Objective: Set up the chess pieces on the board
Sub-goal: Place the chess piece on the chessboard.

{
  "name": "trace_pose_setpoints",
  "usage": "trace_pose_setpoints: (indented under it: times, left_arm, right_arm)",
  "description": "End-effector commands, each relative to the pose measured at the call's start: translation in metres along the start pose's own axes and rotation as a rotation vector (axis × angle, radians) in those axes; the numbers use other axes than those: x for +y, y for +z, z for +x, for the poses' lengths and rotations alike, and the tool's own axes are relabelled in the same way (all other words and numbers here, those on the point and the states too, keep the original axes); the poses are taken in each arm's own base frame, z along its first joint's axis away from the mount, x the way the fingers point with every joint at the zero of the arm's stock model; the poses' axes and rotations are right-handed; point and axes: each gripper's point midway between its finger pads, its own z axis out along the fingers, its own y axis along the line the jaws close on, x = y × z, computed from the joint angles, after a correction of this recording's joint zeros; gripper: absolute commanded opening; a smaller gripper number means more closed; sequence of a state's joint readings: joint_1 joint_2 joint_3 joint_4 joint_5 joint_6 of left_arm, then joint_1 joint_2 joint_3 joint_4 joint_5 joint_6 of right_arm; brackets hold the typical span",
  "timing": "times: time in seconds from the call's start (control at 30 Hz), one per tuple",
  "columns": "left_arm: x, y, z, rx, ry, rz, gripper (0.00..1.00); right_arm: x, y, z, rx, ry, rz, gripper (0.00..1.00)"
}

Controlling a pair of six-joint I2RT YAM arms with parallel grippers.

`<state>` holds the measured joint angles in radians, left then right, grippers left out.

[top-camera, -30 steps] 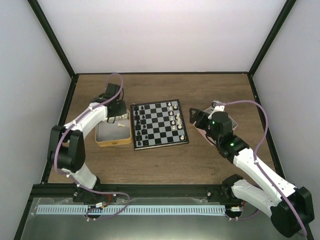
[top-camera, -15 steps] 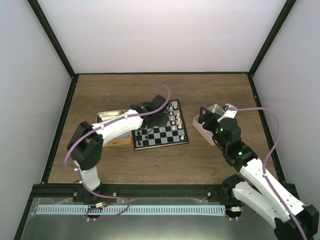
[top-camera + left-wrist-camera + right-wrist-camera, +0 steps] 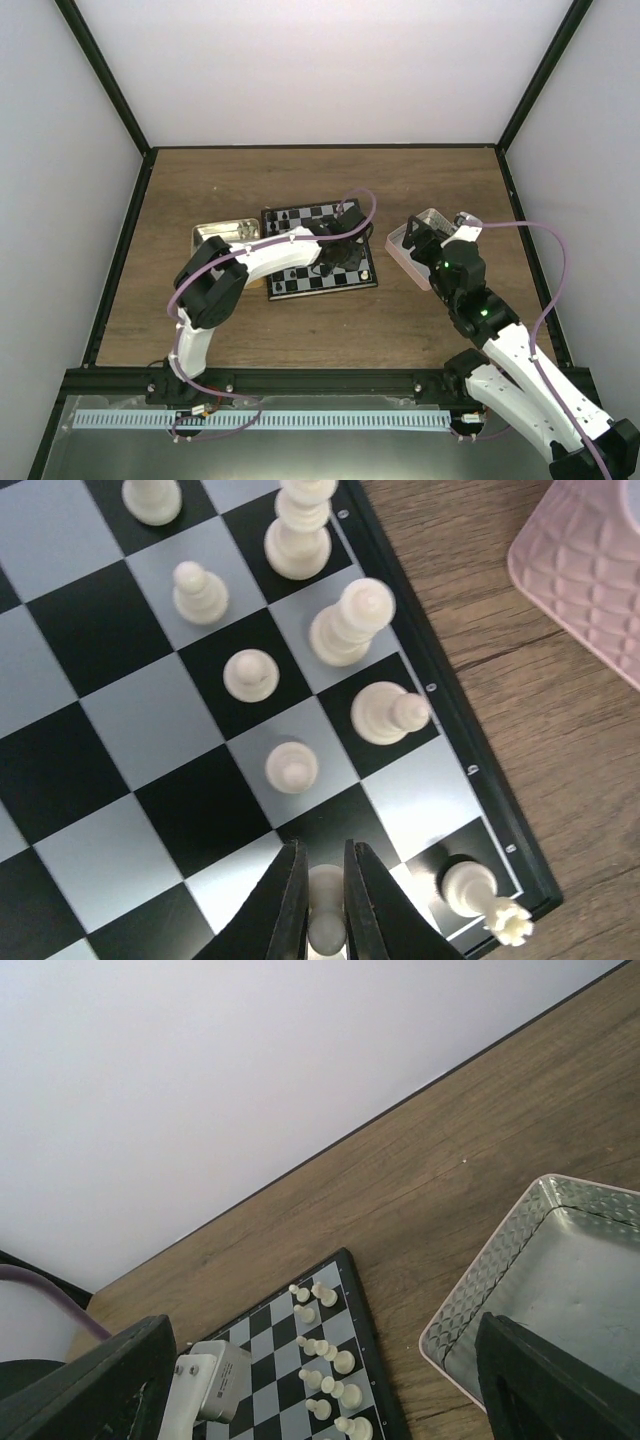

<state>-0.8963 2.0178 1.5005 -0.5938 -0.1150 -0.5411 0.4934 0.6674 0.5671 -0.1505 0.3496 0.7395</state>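
The board [image 3: 300,281] lies mid-table with black and silvery checks. It also shows in the left wrist view [image 3: 90,810] and the right wrist view [image 3: 262,1360]. My left gripper [image 3: 326,905] hangs over the board's right side near its front corner, shut on a whitish pawn [image 3: 327,920]. Several whitish pieces stand close by, such as a pawn [image 3: 291,766] and a corner piece [image 3: 470,888]. My right gripper [image 3: 325,1380] is wide open and empty, raised above the pink tray [image 3: 403,242], which also shows in the right wrist view [image 3: 520,1300]. Black pieces are too small to make out here.
A tan tray [image 3: 222,235] sits left of the board, partly behind my left arm. The pink tray [image 3: 590,570] lies just right of the board's edge. Black frame posts and white walls close in the wooden table [image 3: 330,175].
My left arm has swung from the tan tray across the board to its right side, carrying the whitish pawn. My right arm has drawn back and risen over the pink tray.
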Motion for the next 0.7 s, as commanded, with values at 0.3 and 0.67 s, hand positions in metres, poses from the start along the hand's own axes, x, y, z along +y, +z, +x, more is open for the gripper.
trace_pose_setpoints:
  times: [0.3,0.67]
  left_arm:
    - [-0.019,0.016,0.004,0.035,-0.01,0.058,0.14]
    - [-0.014,-0.002,-0.004,0.006,0.006,0.042,0.3]
  right_arm:
    - [-0.007,0.0,-0.001,-0.015,-0.001,0.032,0.84]
    - [-0.004,0.001,0.0,-0.008,0.001,0.02,0.84]
